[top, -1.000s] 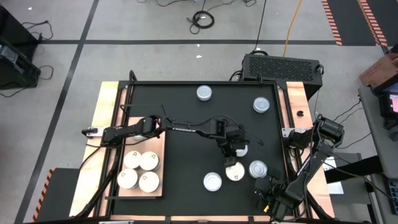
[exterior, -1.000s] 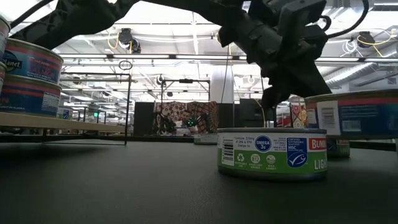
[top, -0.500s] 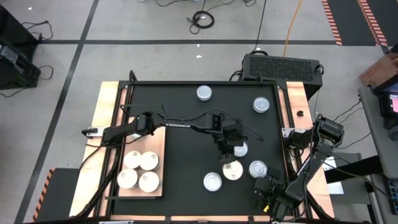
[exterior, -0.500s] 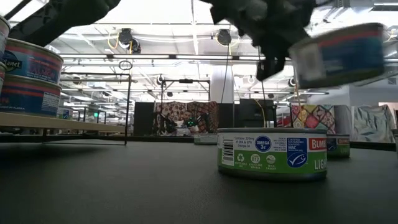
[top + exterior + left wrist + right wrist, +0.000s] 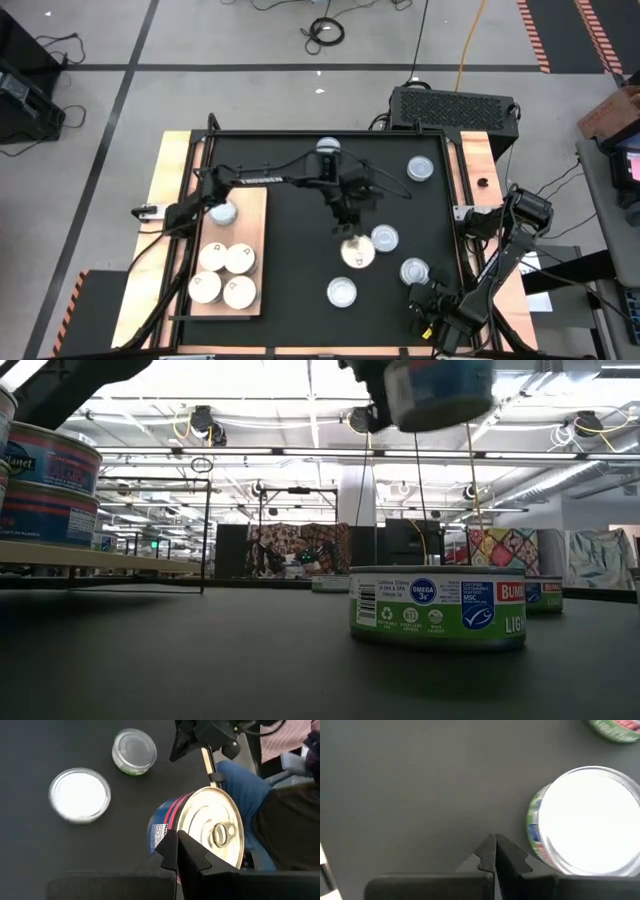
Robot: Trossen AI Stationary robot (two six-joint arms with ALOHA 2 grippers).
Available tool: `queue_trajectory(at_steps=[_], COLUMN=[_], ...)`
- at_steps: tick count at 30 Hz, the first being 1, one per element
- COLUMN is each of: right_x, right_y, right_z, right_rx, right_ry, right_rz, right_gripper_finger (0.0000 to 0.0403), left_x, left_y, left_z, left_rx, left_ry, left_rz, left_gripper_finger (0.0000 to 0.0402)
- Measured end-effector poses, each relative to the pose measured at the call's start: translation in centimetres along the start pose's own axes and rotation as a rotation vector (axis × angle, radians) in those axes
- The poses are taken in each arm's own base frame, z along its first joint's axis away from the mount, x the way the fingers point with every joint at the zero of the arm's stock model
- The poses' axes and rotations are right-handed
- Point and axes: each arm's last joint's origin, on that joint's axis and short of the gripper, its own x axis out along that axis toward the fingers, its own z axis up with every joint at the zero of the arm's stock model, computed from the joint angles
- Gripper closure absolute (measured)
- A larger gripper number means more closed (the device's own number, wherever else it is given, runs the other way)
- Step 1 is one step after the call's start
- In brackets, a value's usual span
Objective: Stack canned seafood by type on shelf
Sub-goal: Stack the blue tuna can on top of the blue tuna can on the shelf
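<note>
One cream-topped, blue-sided tin (image 5: 357, 251) hangs above the black mat. Five tins (image 5: 384, 238) lie scattered there; more (image 5: 225, 273) sit on the wooden shelf (image 5: 250, 205).

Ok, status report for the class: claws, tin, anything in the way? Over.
Left claw shut on gold-topped tin, lifted over mat. Right claw shut, parked at mat corner. No loose tin between it and shelf.
</note>
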Motion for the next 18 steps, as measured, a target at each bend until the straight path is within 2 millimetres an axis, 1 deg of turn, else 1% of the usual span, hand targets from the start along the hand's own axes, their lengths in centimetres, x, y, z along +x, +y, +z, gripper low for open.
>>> queue_trajectory(at_steps=[3,6,9,14,18], right_x=[0.1,0.2,0.2,0.4,0.6], right_y=[-0.1,-0.1,-0.2,-0.2,-0.3], right_z=[0.2,0.4,0.6,0.9,1.3], right_rx=[0.003,0.009,0.008,0.017,0.031], right_ry=[-0.002,-0.025,-0.033,-0.047,-0.047], right_rz=[-0.010,-0.014,-0.019,-0.025,-0.031], right_gripper_finger=[0.0403,0.0403,0.0403,0.0403,0.0403], left_x=[-1.7,-2.9,-3.6,-5.0,-6.8], left_y=[-0.3,-0.5,-0.9,-2.2,-3.5], left_z=[-0.4,-0.9,-1.4,-2.0,-2.4], left_rx=[0.003,0.004,0.004,-0.004,0.007], left_ry=[0.028,0.064,0.100,0.140,0.144], left_rz=[0.024,0.049,0.058,0.082,0.095], left_gripper_finger=[0.0401,0.0401,0.0401,0.0401,0.0401])
